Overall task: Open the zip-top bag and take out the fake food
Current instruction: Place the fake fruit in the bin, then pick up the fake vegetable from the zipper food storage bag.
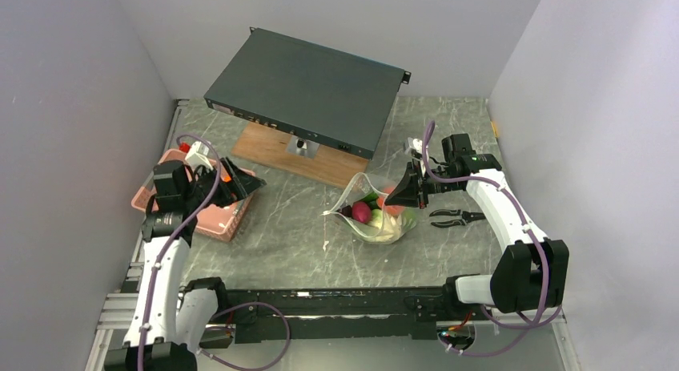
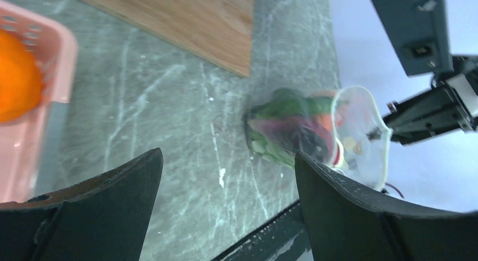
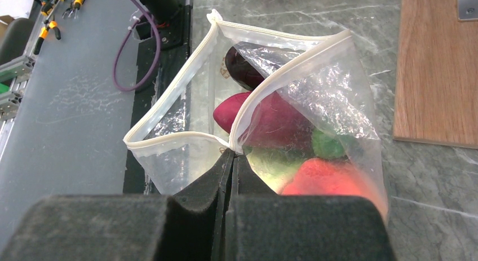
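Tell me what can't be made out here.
- Left wrist view: the zip-top bag is blurred, so its fake food runs together.
- Same view: the frame's edge cuts off the orange piece in the pink basket.
- Top view: the left gripper covers much of that basket.
- Right wrist view: the right gripper, shut on the bag's rim, hides its lower part.

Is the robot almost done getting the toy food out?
Done: the zip-top bag gapes open, and an orange ball lies in the pink basket. In hand: the right gripper pinches the bag's rim, left gripper open. Left: purple, red, green fake food is inside the bag.
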You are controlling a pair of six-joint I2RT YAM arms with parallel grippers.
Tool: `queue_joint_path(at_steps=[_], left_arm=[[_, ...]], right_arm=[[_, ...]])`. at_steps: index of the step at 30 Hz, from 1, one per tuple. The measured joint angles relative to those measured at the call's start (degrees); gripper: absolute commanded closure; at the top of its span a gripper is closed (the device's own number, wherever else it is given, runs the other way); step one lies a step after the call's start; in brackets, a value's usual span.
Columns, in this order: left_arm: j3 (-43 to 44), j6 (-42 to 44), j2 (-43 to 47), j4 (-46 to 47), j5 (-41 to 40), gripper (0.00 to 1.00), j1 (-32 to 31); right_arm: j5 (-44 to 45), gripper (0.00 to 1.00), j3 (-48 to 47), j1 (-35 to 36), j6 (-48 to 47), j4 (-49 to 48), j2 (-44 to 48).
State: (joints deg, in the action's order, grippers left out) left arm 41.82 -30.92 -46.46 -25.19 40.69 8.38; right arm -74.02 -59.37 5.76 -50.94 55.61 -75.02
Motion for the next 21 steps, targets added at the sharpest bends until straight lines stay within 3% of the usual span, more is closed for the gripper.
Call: queue_joint_path(at_steps=[5, 10, 21], left_arm=[[-1.2, -3.4, 2.8, 5.0, 2.1, 0.09, -5.5], [-1.3, -7.1, 3.8, 11.2, 1.2, 0.09, -14.8], [-0.2, -13.3, -2.4, 23.2, -11.2, 0.06, -39.8]], right_arm=[[0.0, 1.0, 0.1, 0.0, 0.0, 0.0, 0.0], [0.0, 1.0, 0.1, 0.0, 0.0, 0.0, 0.0], [0.0, 1.0, 0.6, 0.0, 0.0, -0.2, 0.0]])
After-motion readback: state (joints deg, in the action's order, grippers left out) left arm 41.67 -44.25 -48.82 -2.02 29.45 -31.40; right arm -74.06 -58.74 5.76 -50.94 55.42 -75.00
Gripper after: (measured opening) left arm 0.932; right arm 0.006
